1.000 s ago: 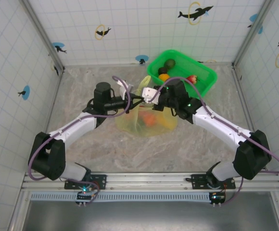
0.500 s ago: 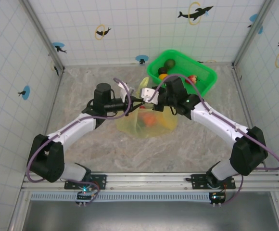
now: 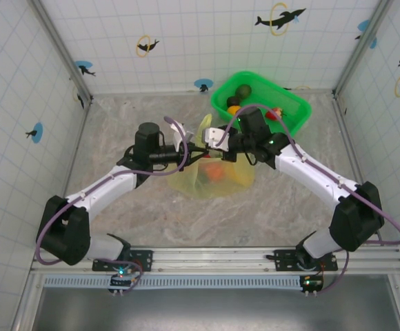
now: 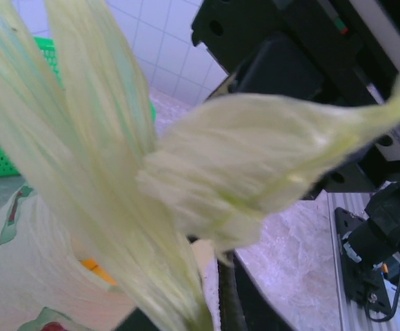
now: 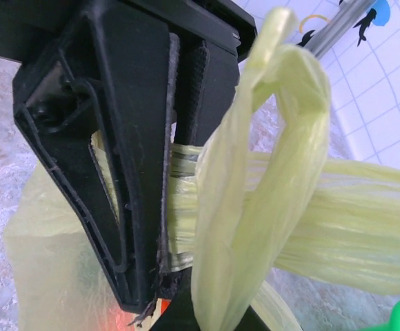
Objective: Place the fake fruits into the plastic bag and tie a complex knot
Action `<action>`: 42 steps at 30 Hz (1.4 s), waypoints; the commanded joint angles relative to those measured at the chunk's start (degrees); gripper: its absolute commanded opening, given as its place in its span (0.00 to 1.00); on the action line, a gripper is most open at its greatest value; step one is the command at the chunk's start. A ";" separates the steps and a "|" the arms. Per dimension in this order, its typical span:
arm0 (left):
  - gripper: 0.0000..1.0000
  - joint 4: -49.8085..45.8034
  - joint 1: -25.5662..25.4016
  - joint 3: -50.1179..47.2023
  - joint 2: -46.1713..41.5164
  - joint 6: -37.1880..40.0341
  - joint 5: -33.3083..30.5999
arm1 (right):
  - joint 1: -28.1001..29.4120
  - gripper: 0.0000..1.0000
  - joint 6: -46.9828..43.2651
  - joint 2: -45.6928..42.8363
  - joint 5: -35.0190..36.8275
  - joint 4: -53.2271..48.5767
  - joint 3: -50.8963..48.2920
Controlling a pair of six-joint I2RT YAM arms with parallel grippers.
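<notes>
"Yellow-green plastic bag (image 3: 222, 183) — where?"
"Mid-table, with fake fruits (image 3: 214, 172) inside and the green basket (image 3: 281, 89) behind it."
"Claws?"
"Right gripper (image 3: 204, 143) is clamped on the handle strips (image 5: 338, 207). Left gripper (image 3: 194, 152) is pinched tight against them — gripping or not, I cannot tell."

The thin, translucent pale yellow-green plastic bag (image 3: 222, 181) sits slumped, with orange and red fake fruits (image 3: 214, 171) showing through its wall. Its handle strips are drawn up and bunched into ropes: one strip (image 5: 255, 186) loops upright over the other strip (image 5: 352, 200), which runs taut and level. Further fruits (image 3: 243, 91), dark green, orange and red, lie in the green basket (image 3: 302, 110) just behind the bag.
</notes>
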 commanded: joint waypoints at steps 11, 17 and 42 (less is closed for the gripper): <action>0.00 1.06 0.41 0.47 -1.55 2.44 -6.73 | -1.00 0.00 0.99 -3.54 0.41 -2.75 -0.89; 0.00 1.38 0.41 -0.33 -2.83 3.20 -6.91 | -0.94 0.00 1.42 -3.60 0.68 -2.69 -1.34; 0.21 3.14 0.05 -1.80 -3.60 4.38 0.10 | 1.01 0.00 0.18 2.81 -0.53 -6.15 5.40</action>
